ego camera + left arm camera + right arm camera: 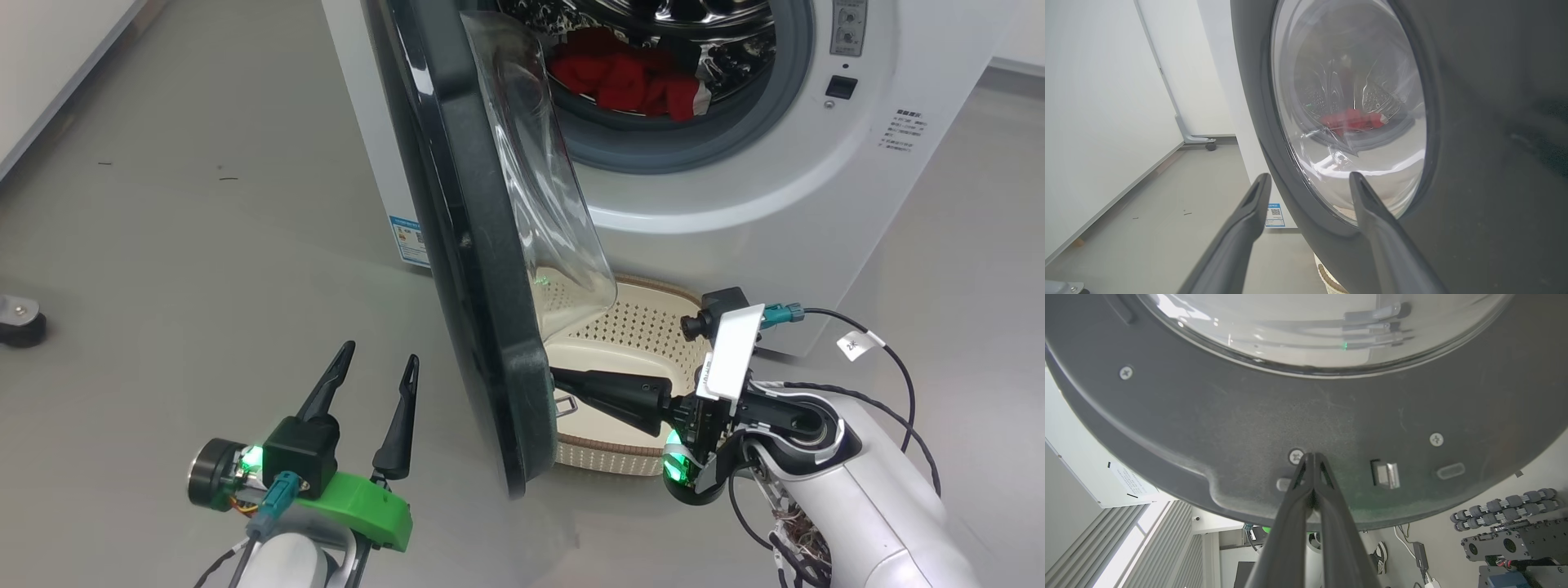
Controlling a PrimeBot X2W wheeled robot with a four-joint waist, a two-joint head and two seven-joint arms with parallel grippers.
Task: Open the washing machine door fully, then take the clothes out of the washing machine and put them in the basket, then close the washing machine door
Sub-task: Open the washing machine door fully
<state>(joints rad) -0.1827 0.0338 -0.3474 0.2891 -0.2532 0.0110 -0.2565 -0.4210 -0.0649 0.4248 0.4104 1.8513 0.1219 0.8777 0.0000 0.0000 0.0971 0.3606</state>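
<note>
Closest to me at the lower left, my left gripper stands with its two fingers spread wide and nothing between them. It sits over the grey floor on the outer side of the washing machine door, near it but apart from it. From the left wrist, those fingers point at the door's outer face and its clear window.

At the lower right, my right gripper has its fingers pressed tight together, holding nothing. It reaches leftwards, and its tip touches the inner face of the door low down. In the right wrist view the tip lies just beside a screw, with the metal latch a little to one side.

That door stands partly open, edge-on to my head camera, with its bulging glass bowl facing right towards the washing machine.

Farther back, the machine's round mouth is exposed, ringed by grey rubber. Inside the steel drum lie the clothes, a red heap with a bit of white trim at its right edge, resting on the drum's bottom.

On the floor in front of the machine sits the basket, just right of the door's lower edge and under my right gripper. What I can see of its inside is bare cream perforated plastic; the door and the gripper hide the rest.

A blue sticker shows on the machine's left side.
</note>
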